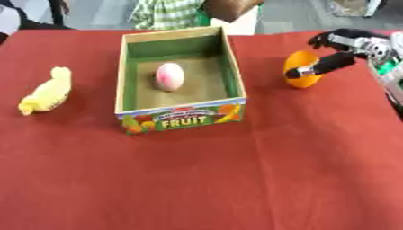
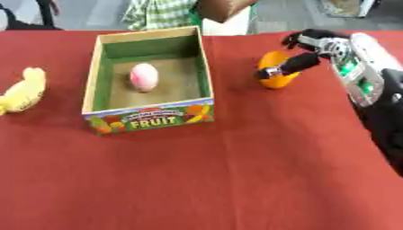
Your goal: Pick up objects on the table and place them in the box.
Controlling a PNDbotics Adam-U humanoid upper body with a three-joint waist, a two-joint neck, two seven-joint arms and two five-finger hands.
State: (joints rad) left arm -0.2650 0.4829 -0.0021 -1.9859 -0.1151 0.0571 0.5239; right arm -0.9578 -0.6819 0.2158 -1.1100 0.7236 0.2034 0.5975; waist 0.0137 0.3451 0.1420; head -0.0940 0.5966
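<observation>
An open cardboard box (image 1: 179, 117) marked FRUIT stands on the red table, with a pink and white peach-like fruit (image 1: 169, 76) lying inside it. To the right of the box sits an orange fruit (image 1: 300, 69). My right hand (image 2: 315, 50) comes in from the right with its thumb and fingers open at the orange. A yellow banana-like object (image 1: 47, 91) lies on the cloth left of the box. My left hand shows in neither view.
A red cloth (image 1: 236, 179) covers the table, with wide bare cloth in front of the box. My right forearm (image 2: 370, 85) runs down the right edge. A person in a checked top sits at the far edge behind the box.
</observation>
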